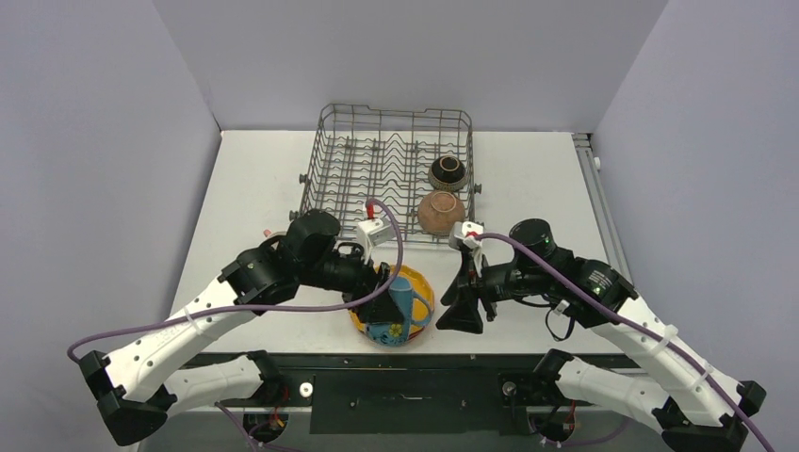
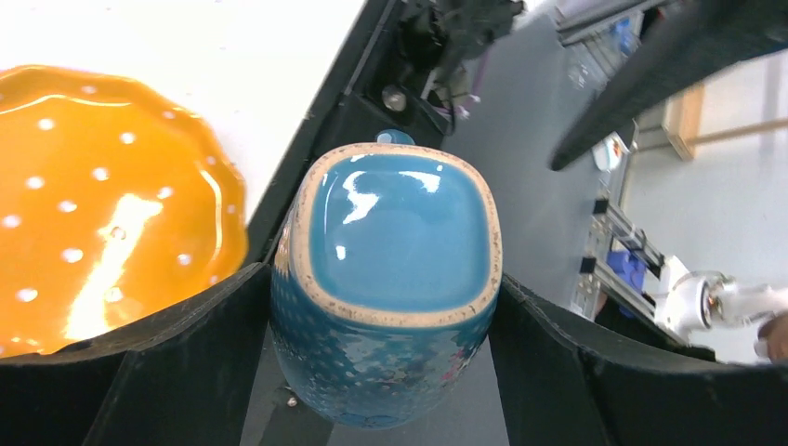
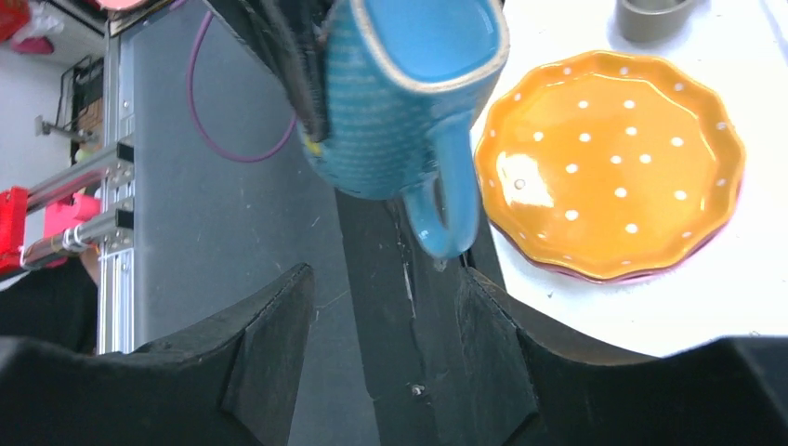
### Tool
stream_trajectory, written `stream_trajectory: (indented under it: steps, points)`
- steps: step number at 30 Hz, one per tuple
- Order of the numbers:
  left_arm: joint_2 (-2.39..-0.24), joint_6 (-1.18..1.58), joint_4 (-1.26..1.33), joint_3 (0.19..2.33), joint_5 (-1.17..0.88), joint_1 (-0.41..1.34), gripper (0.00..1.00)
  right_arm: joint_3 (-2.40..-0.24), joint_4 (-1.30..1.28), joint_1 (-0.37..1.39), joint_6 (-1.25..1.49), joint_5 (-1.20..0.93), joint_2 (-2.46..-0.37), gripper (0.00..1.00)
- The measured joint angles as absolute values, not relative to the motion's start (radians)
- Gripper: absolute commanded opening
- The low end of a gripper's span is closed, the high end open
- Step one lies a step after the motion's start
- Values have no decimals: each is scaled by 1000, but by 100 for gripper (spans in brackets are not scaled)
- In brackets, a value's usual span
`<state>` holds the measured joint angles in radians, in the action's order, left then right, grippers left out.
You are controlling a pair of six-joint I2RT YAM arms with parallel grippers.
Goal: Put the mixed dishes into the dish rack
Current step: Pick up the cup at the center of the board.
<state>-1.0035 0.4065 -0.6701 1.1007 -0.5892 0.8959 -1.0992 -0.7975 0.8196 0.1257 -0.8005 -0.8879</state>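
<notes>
Blue mug (image 2: 400, 279) aloft near orange plate (image 2: 102, 204)

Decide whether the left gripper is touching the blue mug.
Touching. The left wrist view shows both fingers pressed against the sides of the blue mug.

Under me lies a flat white tabletop (image 1: 254, 188), closed in on three sides by plain pale grey walls (image 1: 405, 56). A black metal rail (image 1: 452, 361) runs along its near edge; past it I see a silver aluminium frame (image 3: 116, 242).

In the dish rack's (image 1: 377, 151) right side, the rear bowl (image 1: 447, 171) sits behind the front bowl (image 1: 441, 212). The plate (image 3: 609, 163) lies before the rack, with the mug (image 2: 400, 242) over it.
</notes>
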Motion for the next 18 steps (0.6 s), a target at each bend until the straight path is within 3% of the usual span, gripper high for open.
stream_trajectory:
  steps: [18]
  points:
    - [-1244,313,-736,1305,-175,698,0,-1016,-680,715,279,-620,-739,52]
